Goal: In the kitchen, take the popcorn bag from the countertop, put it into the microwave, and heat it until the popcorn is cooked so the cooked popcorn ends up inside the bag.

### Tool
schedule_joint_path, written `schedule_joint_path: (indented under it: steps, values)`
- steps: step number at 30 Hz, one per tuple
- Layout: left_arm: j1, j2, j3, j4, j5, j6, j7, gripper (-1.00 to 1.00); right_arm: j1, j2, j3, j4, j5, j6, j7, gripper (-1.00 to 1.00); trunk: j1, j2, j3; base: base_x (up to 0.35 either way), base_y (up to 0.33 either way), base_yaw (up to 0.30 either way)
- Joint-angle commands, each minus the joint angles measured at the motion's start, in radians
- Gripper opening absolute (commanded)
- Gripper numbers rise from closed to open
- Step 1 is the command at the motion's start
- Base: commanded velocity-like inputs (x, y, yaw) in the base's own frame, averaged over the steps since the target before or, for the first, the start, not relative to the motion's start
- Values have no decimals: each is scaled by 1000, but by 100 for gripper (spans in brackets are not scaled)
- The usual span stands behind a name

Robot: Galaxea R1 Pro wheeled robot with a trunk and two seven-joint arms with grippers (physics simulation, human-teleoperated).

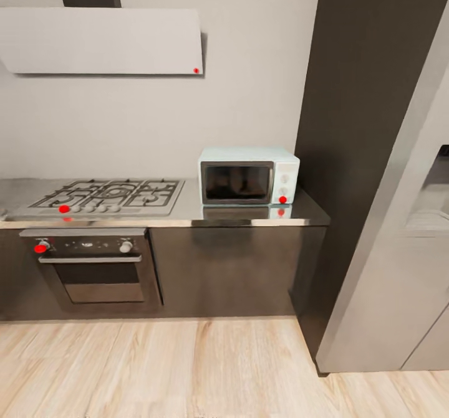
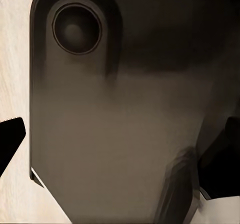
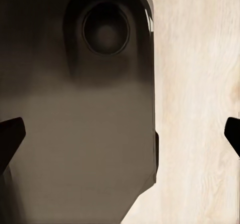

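Both end effectors, left (image 2: 120, 149) and right (image 3: 122, 139), gape wide, empty.

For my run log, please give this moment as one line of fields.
phase: approach | microwave: on countertop, door closed | left gripper: open | right gripper: open, over wood floor

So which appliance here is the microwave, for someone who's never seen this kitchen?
Follow the grey countertop to its right end, where it meets the tall dark cabinet. The microwave stands there on the worktop, right of the gas hob. It is the only pale mint-blue box, with a dark glass door and white knob panel, unlike the steel built-in oven below.
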Motion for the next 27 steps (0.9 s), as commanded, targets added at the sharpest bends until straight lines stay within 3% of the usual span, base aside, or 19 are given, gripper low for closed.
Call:
schedule_joint_path:
  steps: [1, 15, 27]
  values:
    - [0, 0, -1, 0, 8, -2, 1, 100, 0, 1, -8, 0, 3, -4, -1, 100, 0, 0, -1, 0, 0, 201]
    - [0, 0, -6, 0, 4, -4, -1, 100, 0, -1, -3, 0, 4, -1, -1, 100, 0, 0, -3, 8, 0, 26]
    - [0, 1, -11, 0, 0, -2, -11, 100, 0, -2, -3, 0, 4, -1, 1, 100, 0, 0, -3, 306, 0, 0]
